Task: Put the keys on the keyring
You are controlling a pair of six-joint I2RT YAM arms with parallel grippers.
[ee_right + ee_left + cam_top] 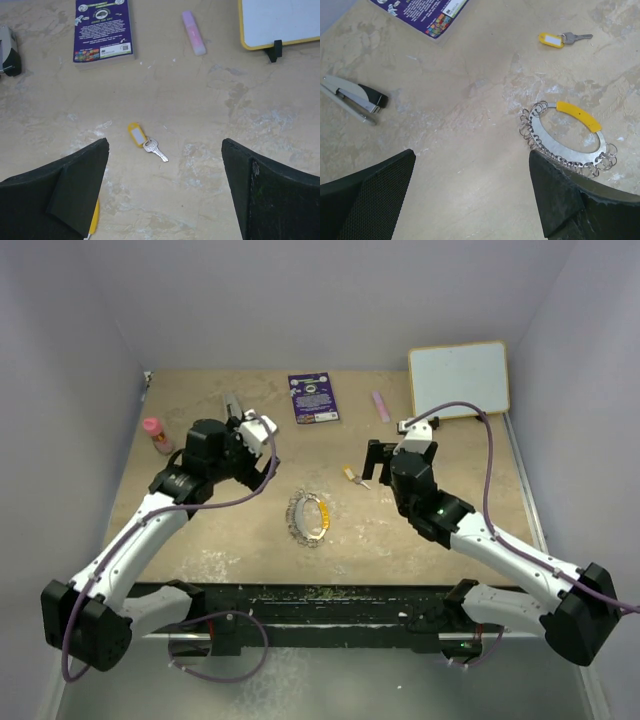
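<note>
Silvery small key with yellow tag [147,142] lies loose on beige tabletop [220,540], apart from flat silvery keyring with yellow segment [555,149]. I see left hand [472,165], right hand [165,155] both wide open, empty. Threading not started.

The top camera looks down from high behind the near edge, taking in the whole beige desk [230,535]. The left wrist camera hangs close over the silvery beaded metal keyring [567,137], the right over the small silvery key with a yellow tag [145,141]; all three views share that key and the purple booklet [313,397].
</note>
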